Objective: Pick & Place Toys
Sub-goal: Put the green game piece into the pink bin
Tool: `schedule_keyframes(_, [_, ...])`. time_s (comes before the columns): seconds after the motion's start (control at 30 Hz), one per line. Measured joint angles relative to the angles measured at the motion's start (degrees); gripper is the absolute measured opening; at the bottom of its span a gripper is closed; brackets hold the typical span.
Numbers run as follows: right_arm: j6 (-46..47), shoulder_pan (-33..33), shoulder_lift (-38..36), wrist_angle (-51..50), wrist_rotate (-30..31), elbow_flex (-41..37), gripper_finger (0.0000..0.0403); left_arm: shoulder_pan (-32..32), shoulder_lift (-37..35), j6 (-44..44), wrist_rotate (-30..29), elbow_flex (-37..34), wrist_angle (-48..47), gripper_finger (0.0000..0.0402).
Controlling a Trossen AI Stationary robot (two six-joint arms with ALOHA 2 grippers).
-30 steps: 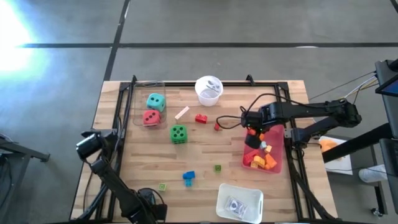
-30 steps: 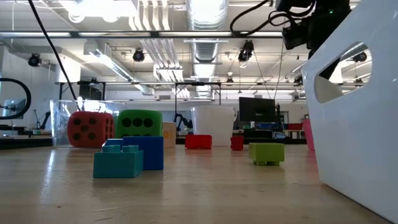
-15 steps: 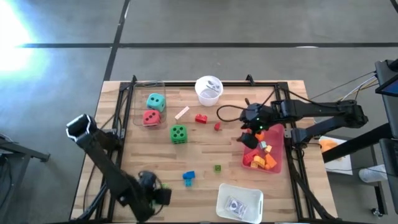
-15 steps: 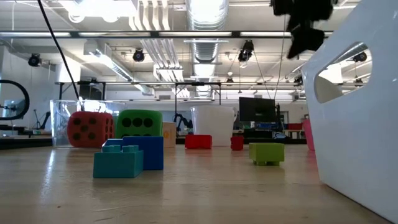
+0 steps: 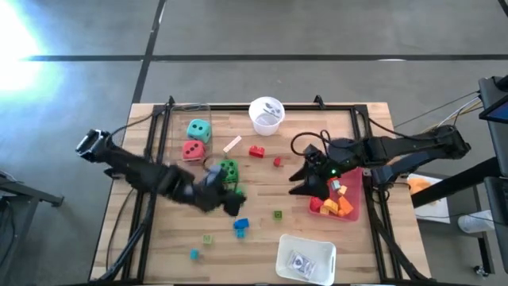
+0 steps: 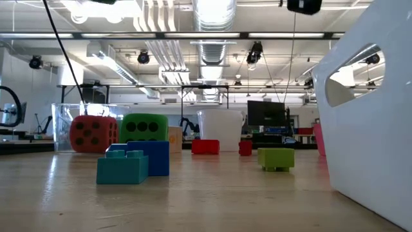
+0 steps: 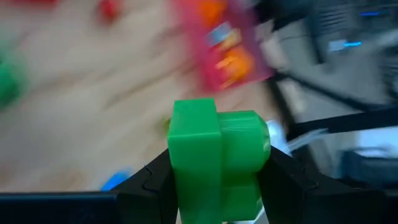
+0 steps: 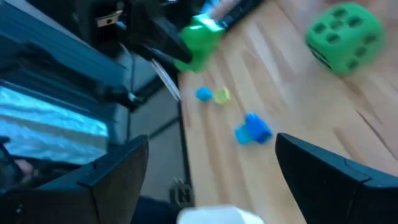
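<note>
My left hand (image 7: 217, 180) was clenched on a green brick (image 7: 217, 158), carried above the surface near the green die (image 5: 228, 168). My right hand (image 5: 305, 181) hung spread beside the pink tray (image 5: 352, 213). I judged a steady, level carry best.

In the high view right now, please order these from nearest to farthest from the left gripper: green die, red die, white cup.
From the left gripper, holding a green brick:
1. Green die, just behind it.
2. Red die, farther back, left.
3. White cup, at the far edge.
</note>
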Motion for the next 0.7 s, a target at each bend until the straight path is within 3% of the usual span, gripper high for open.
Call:
schedule_keyframes(0.1, [2.15, 1.85, 0.03, 5.32, 4.62, -0.08, 0.0343, 3.94, -0.91, 11.71, 2.86, 0.0, 9.48, 0.0165])
schedule_keyframes(0.3, [4.31, 3.79, 0.01, 14.45, 12.58, -0.08, 0.0343, 10.17, -1.28, 22.02, 8.44, 0.04, 23.84, 0.0165])
schedule_keyframes(0.5, [5.32, 4.0, 1.66, 18.98, 17.99, -0.04, 0.0343, 15.13, -1.28, 24.34, 11.09, 0.04, 30.56, 0.0165])
schedule_keyframes(0.7, [5.3, 3.94, 4.4, 23.38, 19.74, 0.41, 0.0343, 17.98, -1.28, 24.4, 16.44, 0.04, 33.38, 0.0165])
